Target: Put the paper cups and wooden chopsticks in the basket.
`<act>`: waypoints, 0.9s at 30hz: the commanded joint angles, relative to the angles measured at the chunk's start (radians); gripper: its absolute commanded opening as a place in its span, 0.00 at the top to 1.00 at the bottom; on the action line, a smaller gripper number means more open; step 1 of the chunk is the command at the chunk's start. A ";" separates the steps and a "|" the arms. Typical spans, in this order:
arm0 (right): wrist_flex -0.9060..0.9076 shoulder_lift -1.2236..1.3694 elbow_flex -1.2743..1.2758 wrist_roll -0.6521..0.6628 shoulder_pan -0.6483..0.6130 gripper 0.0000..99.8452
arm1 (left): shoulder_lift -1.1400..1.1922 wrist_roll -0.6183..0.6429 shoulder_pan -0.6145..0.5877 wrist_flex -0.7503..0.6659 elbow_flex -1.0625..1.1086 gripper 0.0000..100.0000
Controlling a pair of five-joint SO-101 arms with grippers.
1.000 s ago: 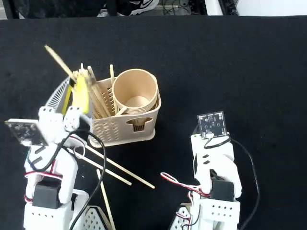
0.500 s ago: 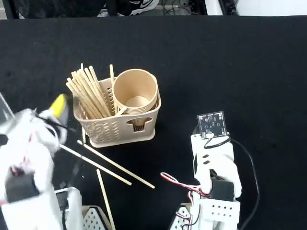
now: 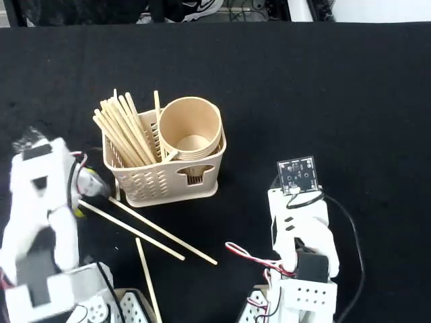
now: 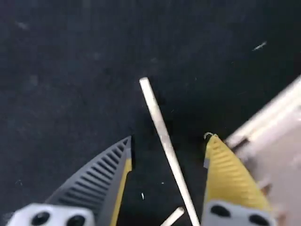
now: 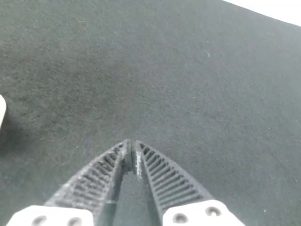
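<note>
Looking down, we see our left pincer (image 4: 169, 138) spread astride a chopstick (image 4: 158, 120) on the table (image 3: 303, 87) beside the basket (image 3: 168, 180), which holds cups (image 3: 192, 124) and chopsticks (image 3: 121, 129); our right pincer (image 5: 131, 144) is pressed together, well apart.

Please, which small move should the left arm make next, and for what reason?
Probably lower the left end effector a little and close it on the chopstick. Its jaws stand open, with that chopstick lying between them on the black table. Other chopsticks also lie on the table outside the basket, so the task is not finished.
</note>
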 commanded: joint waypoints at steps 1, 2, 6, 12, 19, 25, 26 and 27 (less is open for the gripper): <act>-0.012 -0.033 -0.004 0.009 -0.011 0.99 | 0.290 0.011 0.067 -0.005 -0.125 0.78; -0.012 -0.033 -0.004 0.009 -0.011 0.99 | 0.347 0.011 0.077 -0.011 -0.147 0.79; -0.012 -0.035 -0.004 0.009 -0.009 0.99 | 0.509 0.008 0.061 0.060 -0.309 0.88; -0.012 -0.035 -0.004 0.009 -0.008 0.99 | 0.597 0.021 0.061 0.112 -0.433 0.97; -0.012 -0.035 -0.004 0.009 -0.006 0.99 | 0.542 0.025 0.054 0.118 -0.478 0.97; -0.012 -0.035 -0.004 0.009 -0.006 0.99 | 0.384 0.026 -0.002 0.118 -0.479 0.97; -0.012 -0.035 -0.004 0.009 -0.006 0.99 | 0.341 0.026 -0.021 0.118 -0.479 0.97; -0.012 -0.035 -0.004 0.009 -0.006 0.99 | 0.296 0.026 -0.036 0.118 -0.479 0.97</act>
